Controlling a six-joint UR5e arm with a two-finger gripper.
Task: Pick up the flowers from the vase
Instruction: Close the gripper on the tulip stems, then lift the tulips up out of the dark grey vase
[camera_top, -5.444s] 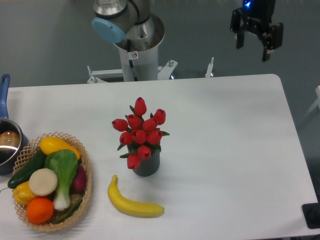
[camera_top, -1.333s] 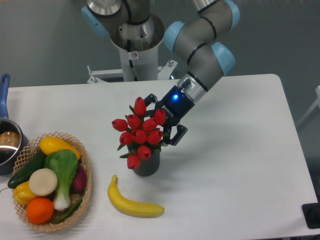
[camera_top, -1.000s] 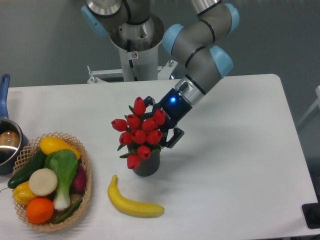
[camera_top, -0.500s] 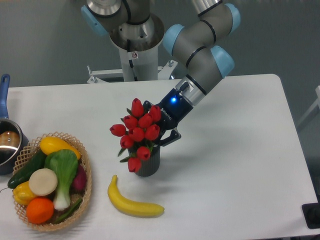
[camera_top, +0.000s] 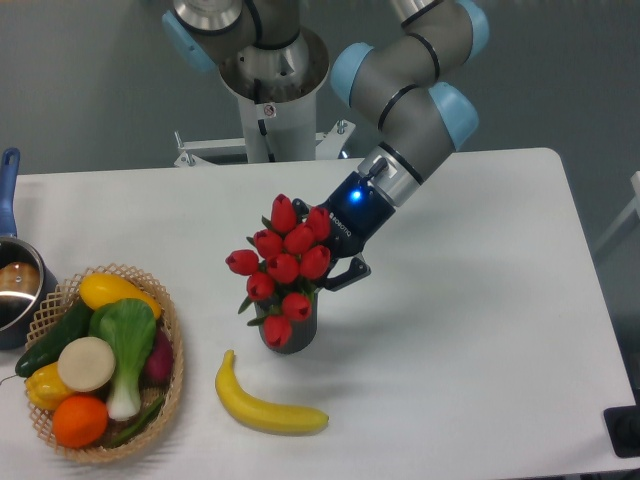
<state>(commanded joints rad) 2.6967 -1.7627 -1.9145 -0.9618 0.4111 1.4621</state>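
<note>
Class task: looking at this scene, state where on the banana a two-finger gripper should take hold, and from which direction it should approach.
Grip the banana across its thick middle, coming straight down from above. It lies flat on the table, curved, with free space on both long sides, while its ends taper.

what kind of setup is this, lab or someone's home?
Most likely a robot lab bench: an arm on a bolted pedestal, a bare white table and staged props, namely flowers and a basket of seemingly toy produce.

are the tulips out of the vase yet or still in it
Cannot tell for sure. The gripper holds the red tulips tilted, but the lowest buds hide the mouth of the dark grey vase, so no stems show.
</note>
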